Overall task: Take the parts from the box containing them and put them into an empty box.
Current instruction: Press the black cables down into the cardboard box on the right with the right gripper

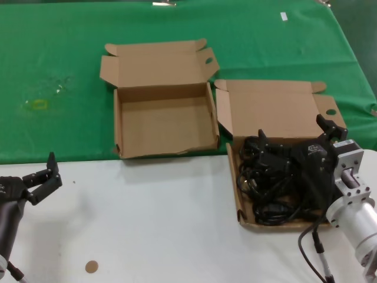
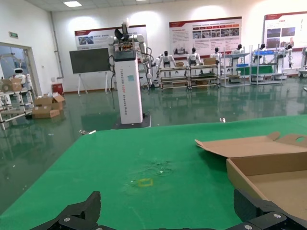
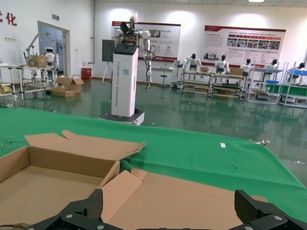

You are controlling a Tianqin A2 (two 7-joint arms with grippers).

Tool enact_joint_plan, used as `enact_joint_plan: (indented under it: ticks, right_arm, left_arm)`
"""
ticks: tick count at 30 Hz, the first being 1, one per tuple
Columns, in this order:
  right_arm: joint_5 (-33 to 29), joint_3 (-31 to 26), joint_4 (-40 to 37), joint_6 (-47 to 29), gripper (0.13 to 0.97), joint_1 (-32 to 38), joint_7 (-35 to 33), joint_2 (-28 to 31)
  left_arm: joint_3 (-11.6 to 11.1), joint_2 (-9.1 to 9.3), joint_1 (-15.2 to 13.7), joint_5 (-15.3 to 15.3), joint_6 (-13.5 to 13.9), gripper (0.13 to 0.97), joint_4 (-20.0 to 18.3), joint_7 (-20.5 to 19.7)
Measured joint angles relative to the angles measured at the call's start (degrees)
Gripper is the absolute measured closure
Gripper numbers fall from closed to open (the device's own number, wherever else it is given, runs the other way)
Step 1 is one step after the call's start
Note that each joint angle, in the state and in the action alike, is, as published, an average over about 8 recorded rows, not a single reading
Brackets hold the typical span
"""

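Right now the tangle of glossy black cables and plugs (image 1: pixel 277 183) lies in the shallow brown cardboard tray box with a small round hole in its lid flap (image 1: pixel 242 203), at the edge where green cloth (image 1: pixel 59 71) meets white tabletop (image 1: pixel 147 224). My right gripper (image 1: pixel 294 138) hangs over that pile, fingers spread wide, holding nothing. Just beside it sits the matching bare cardboard box with an oval hole (image 1: pixel 165 127), front edge ragged. My left gripper (image 1: pixel 44 177) waits apart, fingers open, over the white surface. A white pillar (image 2: pixel 128 84) far off carries vertical lettering I cannot read.

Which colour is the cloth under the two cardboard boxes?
Green. The cloth covers the far part of the table, seen best in the head view.
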Motion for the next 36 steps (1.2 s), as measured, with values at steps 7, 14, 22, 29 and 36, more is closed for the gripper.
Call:
enact_joint_plan:
  ticks: [7, 14, 22, 29, 36]
  right_arm:
    - [0.00, 0.00, 0.00, 0.00, 0.129, 0.00, 0.00, 0.00]
    - [0.00, 0.00, 0.00, 0.00, 0.129, 0.00, 0.00, 0.00]
    - [0.00, 0.00, 0.00, 0.00, 0.129, 0.00, 0.00, 0.00]
    - [0.00, 0.00, 0.00, 0.00, 0.129, 0.00, 0.00, 0.00]
    - [0.00, 0.00, 0.00, 0.00, 0.129, 0.00, 0.00, 0.00]
  left_arm:
    - [0.00, 0.00, 0.00, 0.00, 0.00, 0.132, 0.00, 0.00]
    - [0.00, 0.00, 0.00, 0.00, 0.00, 0.132, 0.00, 0.00]
    - [0.00, 0.00, 0.00, 0.00, 0.00, 0.132, 0.00, 0.00]
    - [0.00, 0.00, 0.00, 0.00, 0.00, 0.139, 0.00, 0.00]
    - [0.00, 0.00, 0.00, 0.00, 0.00, 0.162, 0.00, 0.00]
